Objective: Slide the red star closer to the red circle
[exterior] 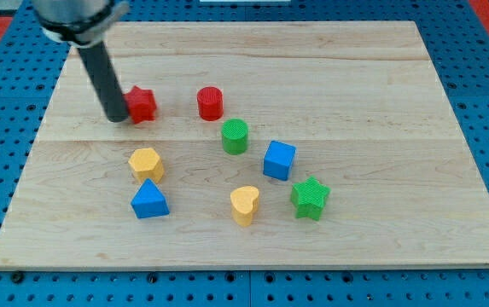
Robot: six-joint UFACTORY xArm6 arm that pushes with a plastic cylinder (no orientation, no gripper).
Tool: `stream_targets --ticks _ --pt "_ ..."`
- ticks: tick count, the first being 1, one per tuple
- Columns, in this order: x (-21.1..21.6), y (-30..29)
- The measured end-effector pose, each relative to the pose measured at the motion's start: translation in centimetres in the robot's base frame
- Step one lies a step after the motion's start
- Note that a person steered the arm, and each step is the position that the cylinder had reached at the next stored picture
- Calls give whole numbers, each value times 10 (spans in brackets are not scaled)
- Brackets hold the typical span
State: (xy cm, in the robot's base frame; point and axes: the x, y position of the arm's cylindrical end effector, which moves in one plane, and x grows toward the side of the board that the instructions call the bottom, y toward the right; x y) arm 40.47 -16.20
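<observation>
My tip (pixel 117 118) is touching the view's left side of the small red plastic star block (pixel 142 104), which is sitting on the pale wooden bench (pixel 381 77). The tool, a bare rod, is holding nothing. Pushing straight toward the view's right should be bringing it near the red plastic circle block (pixel 210 103) without nudging it.

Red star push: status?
My tip against red star, on its view-left side. Red circle to view's right, apart. Nothing between them.

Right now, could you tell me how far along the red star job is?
Done: my tip sits against the red star on its view-left side, ready to push. In hand: the push toward the view's right. Left: a clear gap remains between the star and the red circle.
</observation>
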Motion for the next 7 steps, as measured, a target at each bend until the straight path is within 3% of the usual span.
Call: stream_targets --ticks 1,2,4,6,7 --pt "-44 -73" --pt "-87 -42" --pt "-7 18" --pt "-53 42" --pt "-53 69"
